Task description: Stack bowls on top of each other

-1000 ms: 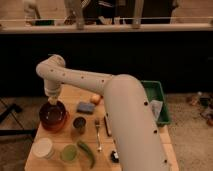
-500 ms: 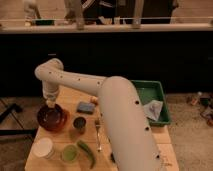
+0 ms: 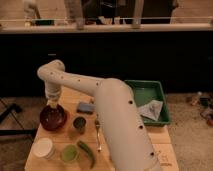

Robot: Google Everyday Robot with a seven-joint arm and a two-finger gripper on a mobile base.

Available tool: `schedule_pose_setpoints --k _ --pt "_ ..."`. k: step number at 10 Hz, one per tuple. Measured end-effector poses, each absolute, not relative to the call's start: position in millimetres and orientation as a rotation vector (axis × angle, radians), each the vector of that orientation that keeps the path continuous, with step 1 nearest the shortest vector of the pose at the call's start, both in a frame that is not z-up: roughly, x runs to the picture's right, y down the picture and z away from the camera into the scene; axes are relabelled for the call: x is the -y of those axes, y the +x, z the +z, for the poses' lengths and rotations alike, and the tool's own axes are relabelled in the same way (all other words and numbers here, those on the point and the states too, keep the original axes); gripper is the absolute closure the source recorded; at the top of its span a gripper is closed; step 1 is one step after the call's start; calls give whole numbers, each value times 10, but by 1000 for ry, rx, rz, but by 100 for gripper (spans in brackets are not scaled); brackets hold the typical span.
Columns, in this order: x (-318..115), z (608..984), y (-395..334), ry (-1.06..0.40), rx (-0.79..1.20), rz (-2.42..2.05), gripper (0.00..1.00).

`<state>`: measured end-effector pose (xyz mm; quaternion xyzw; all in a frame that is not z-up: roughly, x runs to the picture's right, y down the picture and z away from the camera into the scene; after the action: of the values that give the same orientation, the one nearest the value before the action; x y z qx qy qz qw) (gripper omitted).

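Observation:
A dark maroon bowl (image 3: 52,118) sits at the left of the wooden table (image 3: 125,155). A brighter orange-red rim (image 3: 42,121) shows around it, as if it lies inside the orange-red bowl. My gripper (image 3: 51,103) points straight down at the far rim of this bowl, at the end of the white arm (image 3: 82,82). The wrist hides where it meets the rim.
A white round container (image 3: 43,147) and a small green cup (image 3: 69,153) stand at the front left. A dark cup (image 3: 79,123), a blue sponge (image 3: 85,107), a green vegetable (image 3: 87,151) and a utensil (image 3: 98,136) lie mid-table. A green tray (image 3: 159,95) is on the right.
The gripper has stayed over the bowl's far rim. The arm has shifted a little, and its big forearm now hides the orange thing once seen behind the sponge.

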<state>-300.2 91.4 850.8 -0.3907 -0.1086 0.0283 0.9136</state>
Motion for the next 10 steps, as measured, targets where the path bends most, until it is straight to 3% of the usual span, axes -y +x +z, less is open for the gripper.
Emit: schedule_pose_setpoints --k 2,6,9,10 --pt "-941 8591 -2954 -836 203 81 82" --pt "-940 8591 -2950 -837 202 80 81" --pt "-941 8590 -2957 -836 203 79 88" --pt "-942 8590 -2958 -836 203 79 84"
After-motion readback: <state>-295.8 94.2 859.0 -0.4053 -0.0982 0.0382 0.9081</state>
